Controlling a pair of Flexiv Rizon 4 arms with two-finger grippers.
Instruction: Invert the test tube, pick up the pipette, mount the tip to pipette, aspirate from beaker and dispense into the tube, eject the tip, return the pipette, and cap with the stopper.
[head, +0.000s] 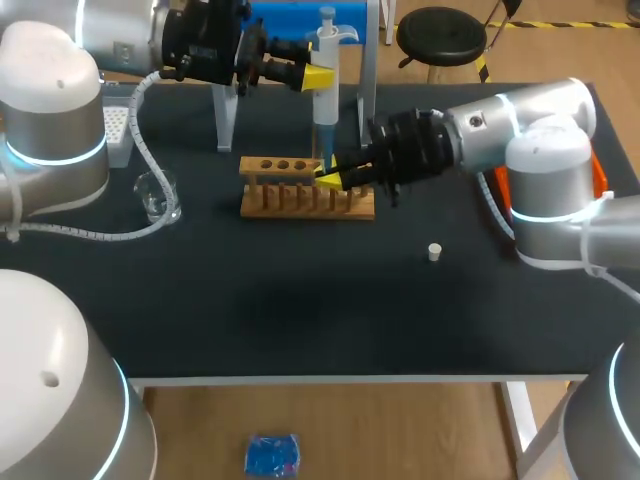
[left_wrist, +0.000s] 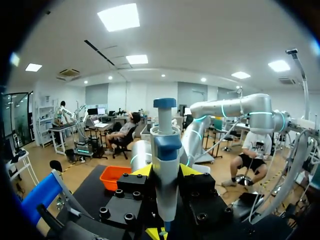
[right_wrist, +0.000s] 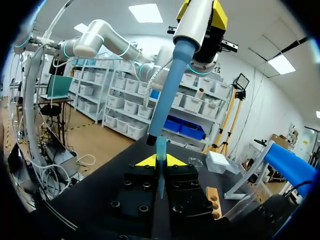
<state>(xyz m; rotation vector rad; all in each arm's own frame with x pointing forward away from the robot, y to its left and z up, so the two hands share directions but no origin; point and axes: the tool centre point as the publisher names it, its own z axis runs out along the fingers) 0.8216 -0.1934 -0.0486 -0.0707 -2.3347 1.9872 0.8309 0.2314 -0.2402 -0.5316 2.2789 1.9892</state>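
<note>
The pipette (head: 327, 60) was clamped in the left end effector (head: 318, 77) above the rack (head: 300, 200), near the far edge of the surface (head: 300, 320). The tube (right_wrist: 161, 150) was gripped by the right end effector (head: 330, 178), and the stopper (head: 434, 252) was seen alone on open surface.

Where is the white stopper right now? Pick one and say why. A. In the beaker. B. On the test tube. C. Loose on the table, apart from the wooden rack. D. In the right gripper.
C: the stopper sits alone on the table, clear of the rack, with nothing touching it.
</note>
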